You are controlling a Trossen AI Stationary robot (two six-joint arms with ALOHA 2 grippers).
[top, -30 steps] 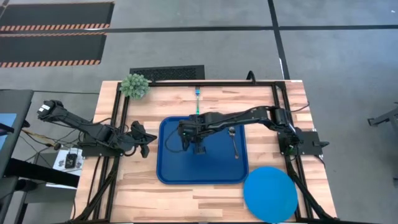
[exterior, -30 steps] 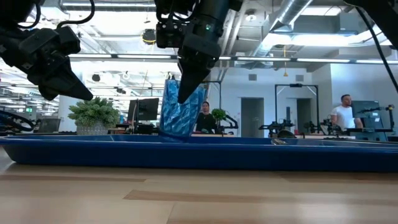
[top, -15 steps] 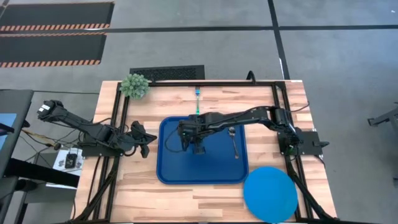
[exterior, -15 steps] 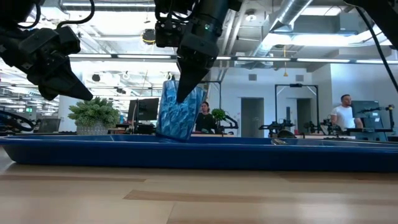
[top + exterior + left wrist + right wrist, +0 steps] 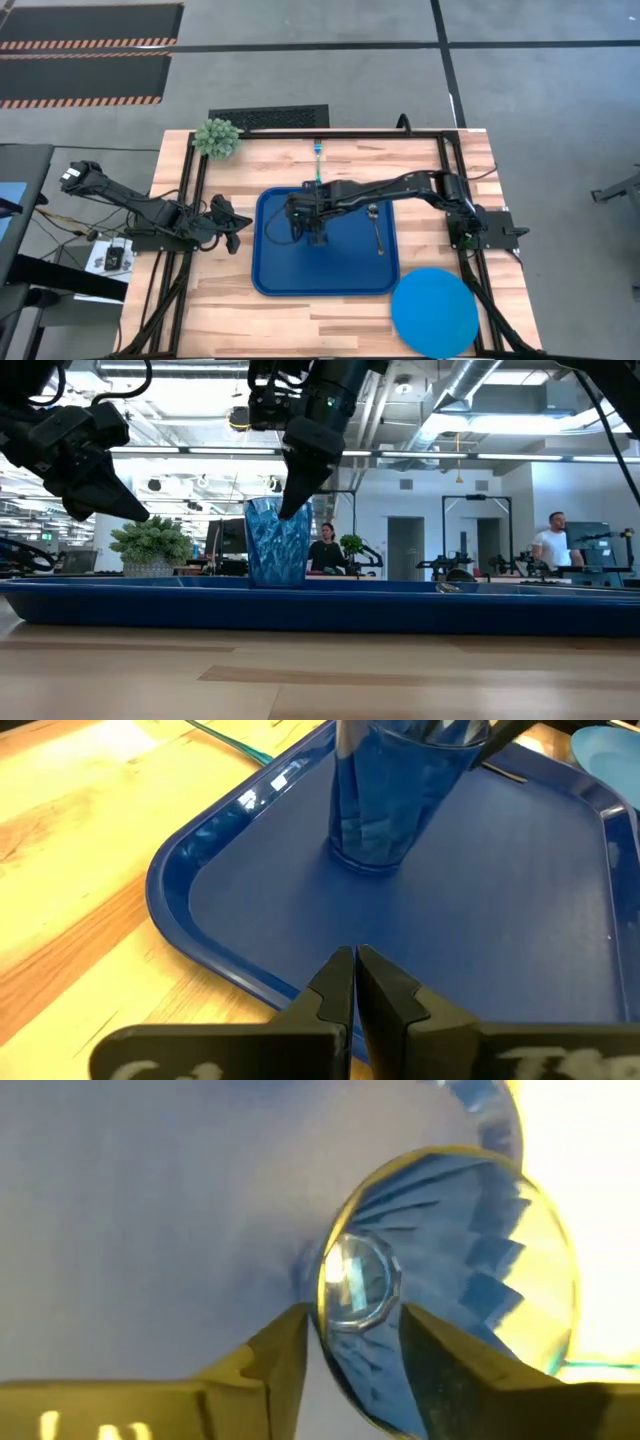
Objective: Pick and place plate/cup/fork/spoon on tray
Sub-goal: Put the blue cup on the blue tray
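Note:
The cup (image 5: 278, 545) stands upright on its bottom in the far left part of the tray (image 5: 325, 275), also seen in the left wrist view (image 5: 385, 800). My right gripper (image 5: 355, 1340) is open above it, pointing down, one finger inside the cup's rim and one outside it. The spoon (image 5: 376, 228) lies on the tray's right part. On the table lie the fork (image 5: 318, 160), beyond the tray's far rim, and the plate (image 5: 434, 310), at the near right. My left gripper (image 5: 355, 960) is shut and holds nothing, just left of the tray. My right gripper comes at the cup from above, its fingers astride the cup's wall at the rim (image 5: 322, 1315). Whether either finger (image 5: 275, 1355) touches that wall, I cannot tell. The cup stands on the tray by itself.
A small green plant (image 5: 217, 137) sits at the table's far left corner. Black frame rails run along the table's left and right sides. Bare tray floor (image 5: 500, 900) lies near and right of the cup. People stand in the room beyond the table.
The cup has gone from tilted, its top leaning toward the table's right, to upright with its bottom flat on the tray. Its top has swung toward the table's left while its base stayed about where it was. My right gripper has stayed over the cup's rim.

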